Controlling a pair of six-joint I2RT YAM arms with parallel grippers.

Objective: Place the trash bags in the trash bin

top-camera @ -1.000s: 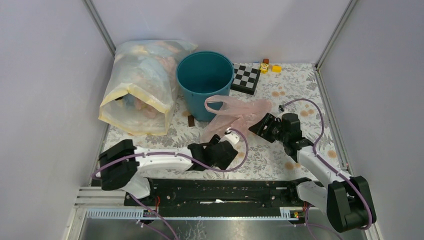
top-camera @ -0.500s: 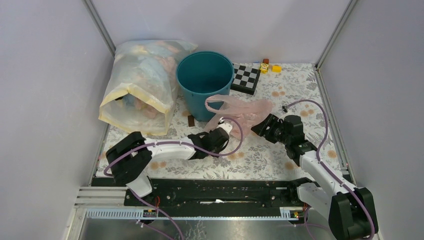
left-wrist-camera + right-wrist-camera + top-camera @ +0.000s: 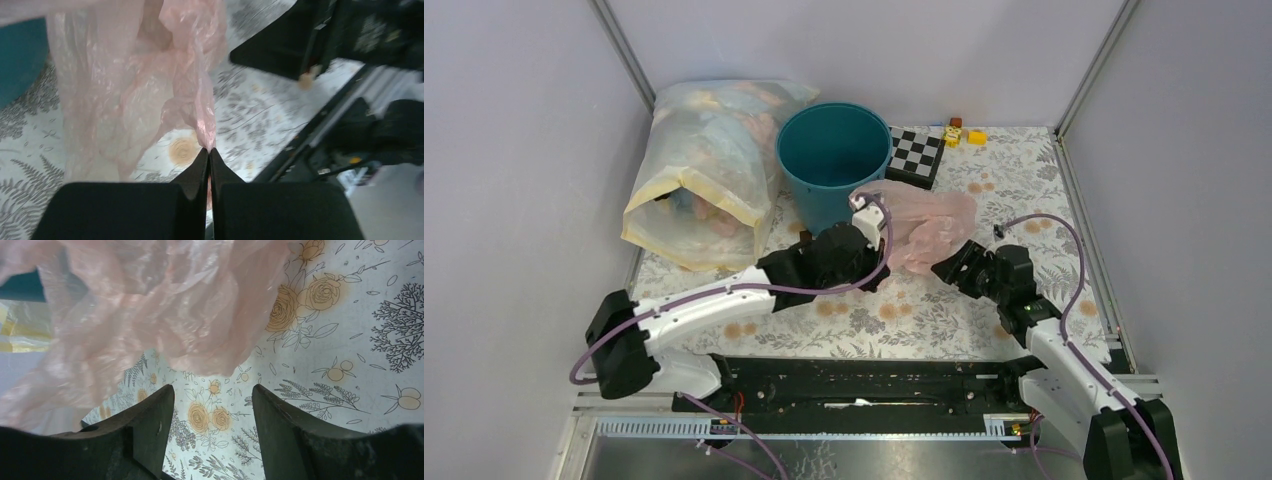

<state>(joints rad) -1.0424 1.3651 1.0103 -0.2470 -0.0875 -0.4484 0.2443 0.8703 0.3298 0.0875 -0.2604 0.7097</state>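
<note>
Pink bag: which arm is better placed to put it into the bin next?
Left. The left pincer is shut on the bag, right beside the bin; the right pincer is open, empty and farther from the bin.

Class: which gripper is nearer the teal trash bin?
Left. The left gripper is beside the trash bin's front right wall, pinching the pink trash bag. The right gripper hangs open farther right, beyond the bag.
</note>
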